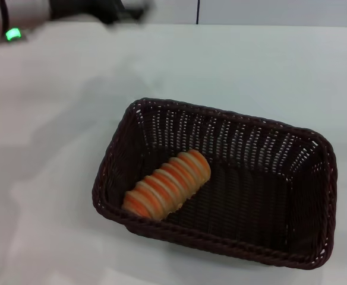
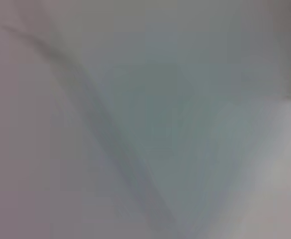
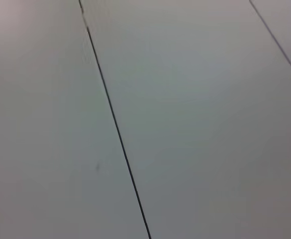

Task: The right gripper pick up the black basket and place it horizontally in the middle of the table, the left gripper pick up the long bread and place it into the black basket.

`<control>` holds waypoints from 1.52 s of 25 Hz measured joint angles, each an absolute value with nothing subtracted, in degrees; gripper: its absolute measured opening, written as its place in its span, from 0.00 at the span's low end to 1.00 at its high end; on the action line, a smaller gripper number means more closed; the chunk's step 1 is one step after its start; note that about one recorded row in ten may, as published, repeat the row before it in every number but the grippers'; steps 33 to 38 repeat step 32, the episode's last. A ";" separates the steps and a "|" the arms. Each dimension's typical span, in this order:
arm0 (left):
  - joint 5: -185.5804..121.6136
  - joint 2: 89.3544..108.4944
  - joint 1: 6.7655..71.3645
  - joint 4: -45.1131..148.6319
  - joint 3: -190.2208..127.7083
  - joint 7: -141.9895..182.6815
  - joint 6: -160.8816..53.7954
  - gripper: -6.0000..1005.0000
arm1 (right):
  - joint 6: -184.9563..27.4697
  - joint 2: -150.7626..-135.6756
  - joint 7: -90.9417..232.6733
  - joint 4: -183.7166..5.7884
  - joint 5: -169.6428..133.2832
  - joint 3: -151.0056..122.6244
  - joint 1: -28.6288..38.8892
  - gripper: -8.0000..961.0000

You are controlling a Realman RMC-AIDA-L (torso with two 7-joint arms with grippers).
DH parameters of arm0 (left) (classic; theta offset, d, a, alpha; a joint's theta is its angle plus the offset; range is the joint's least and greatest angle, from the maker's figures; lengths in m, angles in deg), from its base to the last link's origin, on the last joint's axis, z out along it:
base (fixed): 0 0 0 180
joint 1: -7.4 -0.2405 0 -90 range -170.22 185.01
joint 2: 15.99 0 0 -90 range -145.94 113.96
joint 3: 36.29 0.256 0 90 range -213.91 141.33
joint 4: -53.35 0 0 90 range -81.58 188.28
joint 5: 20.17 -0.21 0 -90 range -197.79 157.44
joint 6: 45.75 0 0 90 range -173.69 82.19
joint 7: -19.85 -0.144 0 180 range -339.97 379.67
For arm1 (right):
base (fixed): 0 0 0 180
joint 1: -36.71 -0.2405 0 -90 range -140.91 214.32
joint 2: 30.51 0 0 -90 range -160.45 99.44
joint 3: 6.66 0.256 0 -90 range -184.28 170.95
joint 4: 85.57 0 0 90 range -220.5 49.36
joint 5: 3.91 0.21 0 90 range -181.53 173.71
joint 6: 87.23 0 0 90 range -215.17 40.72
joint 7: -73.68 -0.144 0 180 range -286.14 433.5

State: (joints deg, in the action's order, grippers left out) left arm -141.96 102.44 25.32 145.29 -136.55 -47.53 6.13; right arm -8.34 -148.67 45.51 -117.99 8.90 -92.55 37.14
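The black basket (image 1: 316, 196) lies lengthwise across the middle of the white table (image 1: 54, 178) in the head view. Inside it, toward its near left corner, rests the long bread (image 1: 167, 184), orange-tan with pale ridges, lying at a slant. My left gripper (image 1: 123, 10) is at the far left top of the head view, high above the table and well away from the basket; it shows only as a dark blur on the silver arm with the green light. The right gripper is out of view. Both wrist views show only plain pale surfaces.
A dark vertical seam (image 1: 197, 12) runs down the wall behind the table. The right wrist view shows pale panels divided by thin dark seams (image 3: 118, 129).
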 joint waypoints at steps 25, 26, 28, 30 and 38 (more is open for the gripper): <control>-170.55 102.14 31.88 72.50 -126.47 17.30 -105.90 0.85 | 11.71 -150.24 60.53 -95.94 13.54 -90.49 30.47 0.88; -170.57 102.20 31.99 71.63 -126.49 17.26 -105.70 0.85 | 11.71 -150.24 60.53 -95.94 13.54 -90.49 30.47 0.88; -170.62 102.25 32.11 70.83 -126.25 17.26 -105.25 0.85 | 11.37 -150.28 61.75 -93.34 16.21 -89.26 28.38 0.88; -170.66 102.34 31.91 70.53 -125.79 17.07 -104.70 0.85 | 8.25 -149.24 60.48 -90.55 18.58 -88.42 26.01 0.88; -170.60 102.38 31.31 70.46 -125.46 16.95 -104.41 0.85 | 4.86 -148.29 58.38 -90.98 18.88 -87.70 25.75 0.88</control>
